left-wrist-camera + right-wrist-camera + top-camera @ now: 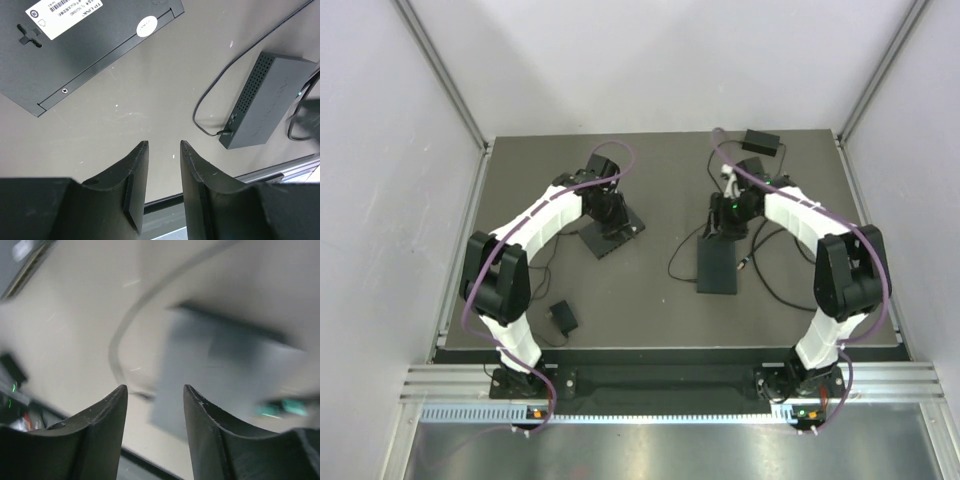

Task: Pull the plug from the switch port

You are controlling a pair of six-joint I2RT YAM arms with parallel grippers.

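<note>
A black network switch (717,268) lies right of the table's middle. It also shows in the left wrist view (265,102) and, blurred, in the right wrist view (225,375). A small black plug (224,133) sits in the switch's long left side, and its thin black cable (210,95) curves away over the table. In the right wrist view the plug (142,395) is a blur just past the fingertips. My right gripper (155,388) is open and empty, hovering over the switch's far end (725,215). My left gripper (164,145) is open and empty above bare table.
A second flat black switch (612,236), label side up (90,45), lies by my left gripper. A black power adapter (563,318) sits near the front left. Another black box (760,140) is at the back right. Loose cables (775,290) trail right of the switch.
</note>
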